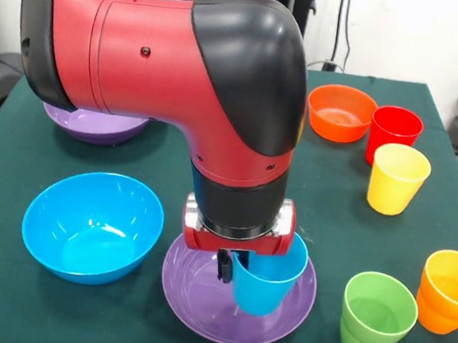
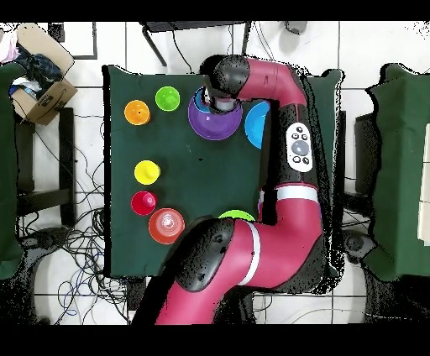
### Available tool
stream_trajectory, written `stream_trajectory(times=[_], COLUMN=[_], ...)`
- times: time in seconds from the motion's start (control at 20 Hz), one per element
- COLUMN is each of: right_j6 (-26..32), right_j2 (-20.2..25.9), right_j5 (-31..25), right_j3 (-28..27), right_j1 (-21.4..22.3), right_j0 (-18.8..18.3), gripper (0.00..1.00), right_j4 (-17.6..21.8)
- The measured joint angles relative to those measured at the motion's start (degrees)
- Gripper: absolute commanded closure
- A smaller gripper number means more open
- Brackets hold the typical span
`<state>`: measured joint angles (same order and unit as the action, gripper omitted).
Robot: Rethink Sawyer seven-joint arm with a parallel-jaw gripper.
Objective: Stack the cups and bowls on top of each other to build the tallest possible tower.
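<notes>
My gripper (image 1: 234,271) hangs straight down from the red and black arm and is shut on the rim of the blue cup (image 1: 269,288). The cup is upright, in or just above the wide purple bowl (image 1: 197,304) at the table's near edge; I cannot tell if it touches. One dark finger (image 1: 224,267) shows outside the cup's left wall. The deep blue bowl (image 1: 90,226) sits to the left. The green cup (image 1: 376,314), orange cup (image 1: 449,292), yellow cup (image 1: 398,178), red cup (image 1: 395,132) and orange bowl (image 1: 341,111) stand separately on the right.
A second purple bowl (image 1: 93,125) sits at the far left, partly behind the arm. In the overhead view the light green bowl (image 2: 237,216) peeks out from under the arm near the robot's base. The arm covers the gripper there, above the purple bowl (image 2: 210,126).
</notes>
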<state>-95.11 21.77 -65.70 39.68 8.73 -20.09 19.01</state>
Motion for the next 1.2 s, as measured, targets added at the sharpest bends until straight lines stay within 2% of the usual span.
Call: stream_trajectory(times=[1.2], right_j6=[0.00], right_j2=[0.17], right_j5=[0.01], right_j3=[-0.06], right_j1=[-3.38], right_j0=[-0.93], gripper=[1.00], right_j4=[-0.02])
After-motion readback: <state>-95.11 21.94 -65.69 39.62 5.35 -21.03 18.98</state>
